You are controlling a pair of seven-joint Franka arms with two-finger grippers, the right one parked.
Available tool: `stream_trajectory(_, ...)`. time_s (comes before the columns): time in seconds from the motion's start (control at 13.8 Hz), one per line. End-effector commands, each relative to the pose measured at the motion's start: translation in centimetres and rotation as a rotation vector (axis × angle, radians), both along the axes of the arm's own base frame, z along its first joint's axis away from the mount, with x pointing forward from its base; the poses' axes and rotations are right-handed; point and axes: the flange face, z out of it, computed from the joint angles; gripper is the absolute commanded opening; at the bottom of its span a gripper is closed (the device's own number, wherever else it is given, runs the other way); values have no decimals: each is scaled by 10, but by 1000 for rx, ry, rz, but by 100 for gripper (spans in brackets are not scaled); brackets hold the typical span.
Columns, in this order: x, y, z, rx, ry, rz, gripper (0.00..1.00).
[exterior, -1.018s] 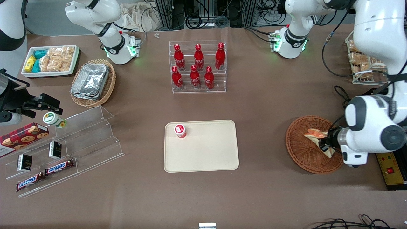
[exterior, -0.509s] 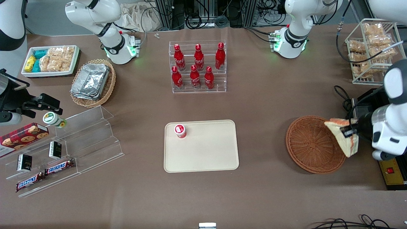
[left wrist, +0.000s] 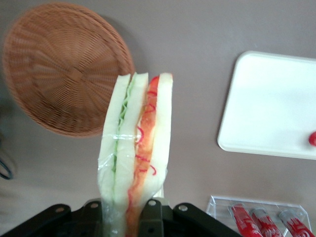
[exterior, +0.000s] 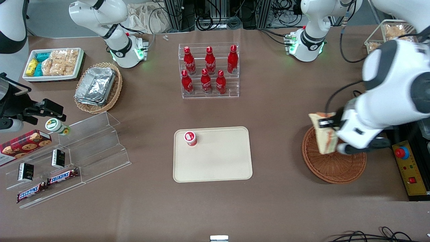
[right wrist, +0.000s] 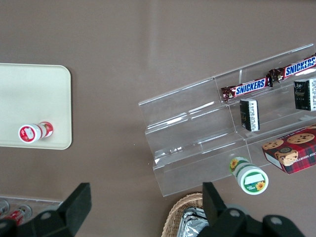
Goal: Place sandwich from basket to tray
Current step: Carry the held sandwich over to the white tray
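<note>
My gripper (exterior: 331,125) clamped on wrapped triangular sandwich (exterior: 324,133), fingers (left wrist: 153,210) pinching bread faces at one end. Sandwich held in air, right of centre in front frame, over edge of round reddish wicker basket (exterior: 332,168) nearest tray; basket looks empty. Cream tray (exterior: 218,164) at frame centre, well apart, small red-capped cup (exterior: 190,138) in its upper-left corner. Judgement: sandwich light, soft, squashable; clear film likely slippery. Hold flat faces, modest squeeze, never filling edge. Bare tray centre suits landing.
</note>
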Motion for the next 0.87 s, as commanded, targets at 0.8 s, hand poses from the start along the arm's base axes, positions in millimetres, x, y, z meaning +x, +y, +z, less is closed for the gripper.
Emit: stream_trajectory(0.8, -1, -209, -214, -90, -56, 13, 0)
